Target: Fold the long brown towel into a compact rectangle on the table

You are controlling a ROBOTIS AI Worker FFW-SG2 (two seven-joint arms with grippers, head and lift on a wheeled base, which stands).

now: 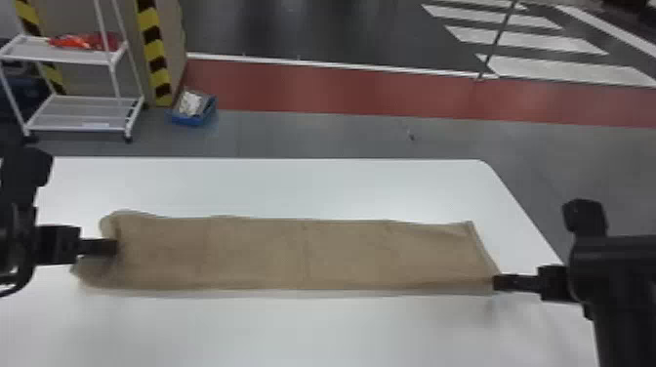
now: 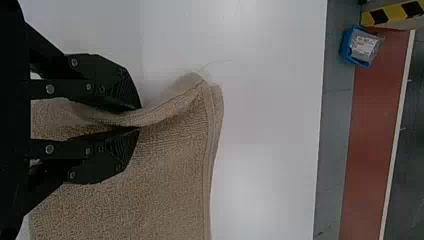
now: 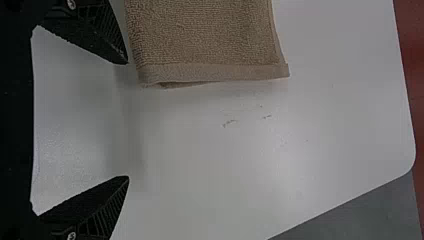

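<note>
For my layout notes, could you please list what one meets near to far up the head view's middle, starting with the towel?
Brown towel, table's far edge, grey floor, red strip, white line, dark floor.

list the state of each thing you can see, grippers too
brown towel: stretched out long on the table, not yet a compact rectangle, a fold pinched up at its left end
left gripper: jaws shut on that fold
right gripper: jaws wide apart, by the towel's right end
white table: bearing the towel
blue bin: on the floor, loaded
white cart: standing, red items on its upper shelf
</note>
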